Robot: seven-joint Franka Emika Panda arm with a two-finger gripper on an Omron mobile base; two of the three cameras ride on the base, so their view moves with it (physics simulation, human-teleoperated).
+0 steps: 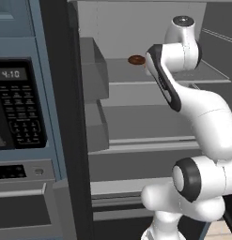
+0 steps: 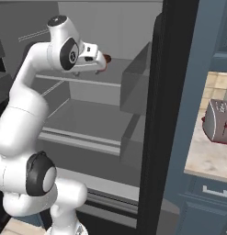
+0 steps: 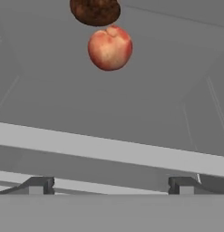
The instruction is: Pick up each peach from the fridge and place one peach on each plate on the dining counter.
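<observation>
While the peach lies well in on a grey fridge shelf, just beside a brown lump of food behind it, the gripper hangs short of the shelf's front edge, its fingers spread wide and holding nothing, the peach ahead between them.

A black microwave with a keypad and a lit clock display sits built into blue-grey cabinetry in the left base view, with a grey built-in oven below it. In the right base view, a silver toaster stands on a beige marbled counter above blue cabinet fronts. Light wood floor shows at the bottom edge.
</observation>
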